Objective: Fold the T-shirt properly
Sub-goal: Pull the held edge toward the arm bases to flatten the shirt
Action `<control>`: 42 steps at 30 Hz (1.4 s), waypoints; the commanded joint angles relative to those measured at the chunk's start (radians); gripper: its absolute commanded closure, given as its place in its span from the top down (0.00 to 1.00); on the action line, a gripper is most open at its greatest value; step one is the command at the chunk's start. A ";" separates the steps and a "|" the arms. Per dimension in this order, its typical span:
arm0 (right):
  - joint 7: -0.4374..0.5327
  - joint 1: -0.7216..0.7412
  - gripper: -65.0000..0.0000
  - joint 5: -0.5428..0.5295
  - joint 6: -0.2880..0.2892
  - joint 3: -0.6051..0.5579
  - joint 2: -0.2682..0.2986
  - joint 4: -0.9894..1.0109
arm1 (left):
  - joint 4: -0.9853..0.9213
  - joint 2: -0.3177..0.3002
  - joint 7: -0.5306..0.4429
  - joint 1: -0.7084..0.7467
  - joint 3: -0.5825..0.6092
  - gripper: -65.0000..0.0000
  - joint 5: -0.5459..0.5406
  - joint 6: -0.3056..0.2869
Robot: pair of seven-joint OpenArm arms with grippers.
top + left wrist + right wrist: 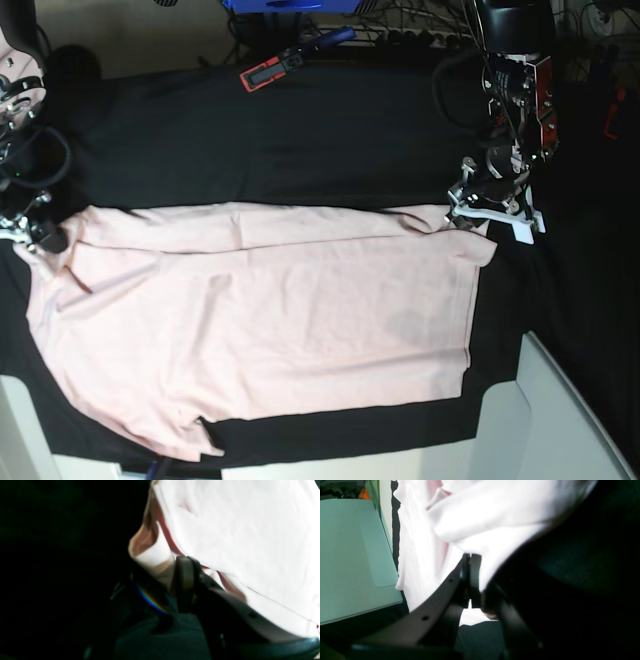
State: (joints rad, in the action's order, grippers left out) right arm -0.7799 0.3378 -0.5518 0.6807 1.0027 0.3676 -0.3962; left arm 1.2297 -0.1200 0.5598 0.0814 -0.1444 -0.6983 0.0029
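T-shirt point(270, 320): laid plain side up across black table cloth point(300, 140), one long edge folded over along far side | left gripper point(470, 212): set at far hem corner, fabric seen between fingers, full closure cannot be told | right gripper point(30, 235): pressed together, pinching shirt edge at opposite end

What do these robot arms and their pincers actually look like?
In the base view the left arm is black with a red panel, loose black cables, and a white-framed left gripper. Up close, the right gripper has dark grey, hole-dotted frames and dark finger pads.
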 commanded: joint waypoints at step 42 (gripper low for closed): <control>-0.250 -0.299 0.00 -0.023 0.017 0.235 0.020 -0.231 | 0.278 -0.059 0.013 0.300 -0.005 0.00 -0.005 0.007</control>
State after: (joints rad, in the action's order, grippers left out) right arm -1.0382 0.0437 -0.5900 0.7025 1.2366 0.3622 -0.6109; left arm 1.4883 -0.1665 0.5900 0.3798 -0.1436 -0.7078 0.0002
